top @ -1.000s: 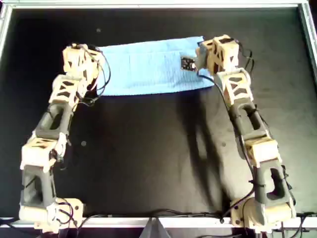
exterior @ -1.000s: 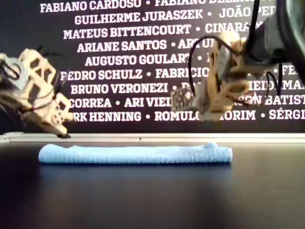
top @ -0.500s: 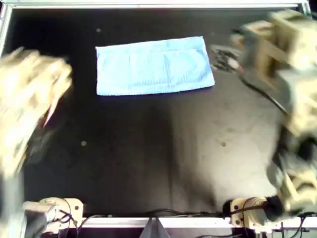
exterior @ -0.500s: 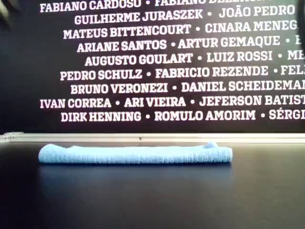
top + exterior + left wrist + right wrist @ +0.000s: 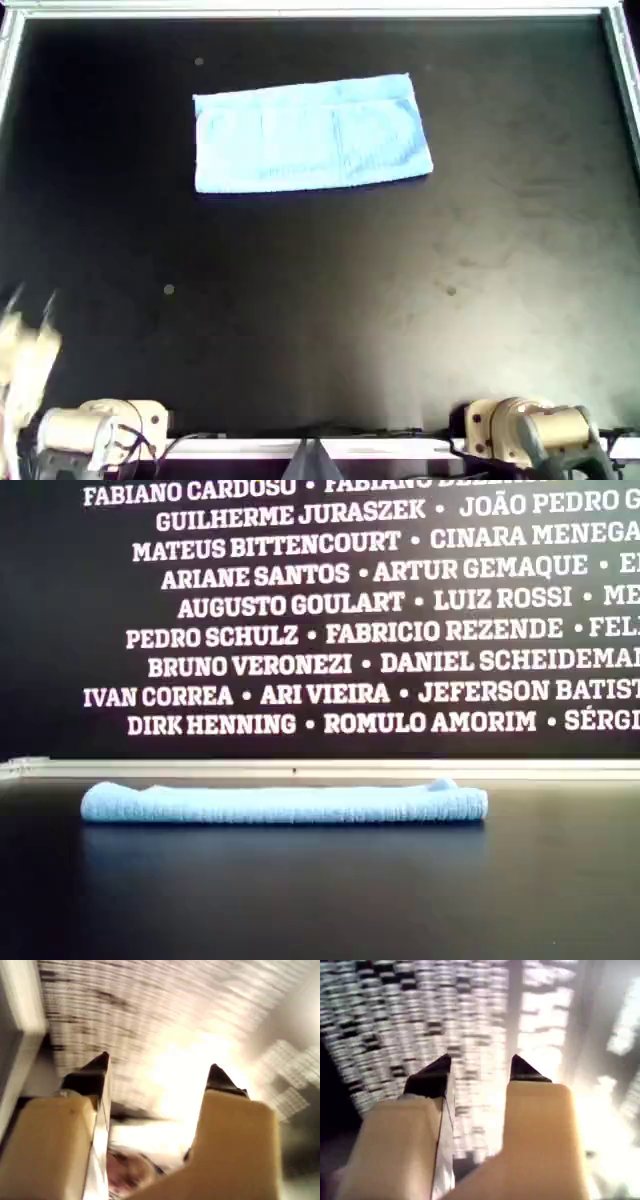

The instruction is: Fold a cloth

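Observation:
The light blue cloth [image 5: 312,133] lies folded into a long rectangle on the black table, toward the far side in the overhead view. In the exterior view the cloth [image 5: 285,804] is a flat, low band. Nothing touches it. Both arms are pulled back off the table; only their bases along the near edge and a blurred part of the left arm at the left edge show in the overhead view. In the left wrist view my left gripper [image 5: 157,1067] is open and holds nothing, pointing at a blurred bright background. In the right wrist view my right gripper [image 5: 481,1067] is likewise open and holds nothing.
A metal frame [image 5: 300,10] rims the black table. Two arm bases [image 5: 100,430] [image 5: 525,432] sit at the near edge of the overhead view. A blurred tan arm part [image 5: 25,365] shows at the overhead view's left edge. A wall of printed names [image 5: 330,610] stands behind the table.
Both arms left the cloth's ends, swung away from it and went out of the exterior view. The cloth has stayed in place, folded.

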